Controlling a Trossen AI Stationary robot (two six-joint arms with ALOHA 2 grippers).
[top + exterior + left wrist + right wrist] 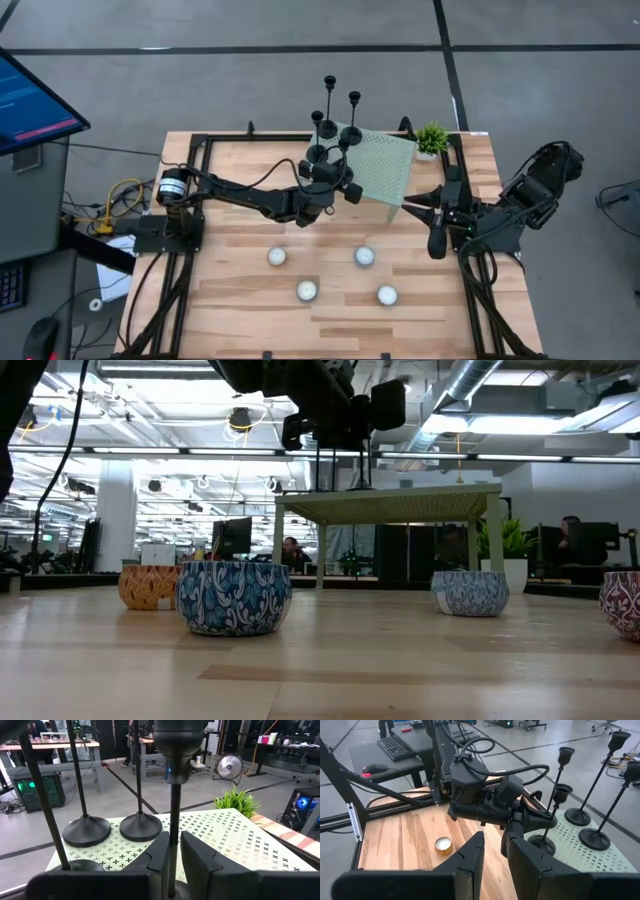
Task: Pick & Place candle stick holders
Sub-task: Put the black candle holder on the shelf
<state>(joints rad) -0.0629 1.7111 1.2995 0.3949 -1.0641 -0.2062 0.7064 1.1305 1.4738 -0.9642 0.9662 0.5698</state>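
Four black candle stick holders stand upright at the far left part of a raised green perforated platform (385,170). Two show their round bases on it in the left wrist view (86,830) (141,826), and a third stands closer (45,805). My left gripper (328,178) is at the platform's left edge, shut on the fourth holder (175,750). My right gripper (432,222) hangs open and empty by the table's right side, beside the platform's right corner. My left gripper pinches the holder's thin stem (174,820) between its two fingers (200,862), well below the cup. The fingers come level from the table's left and lie across the stem. The holder stands upright; I cannot tell whether its base (542,842) rests on the platform.
Four small tealights in patterned tins sit on the near half of the wooden table (277,256) (365,256) (307,291) (387,295). A small green plant (432,138) stands at the far right. The platform stands on thin legs (497,540).
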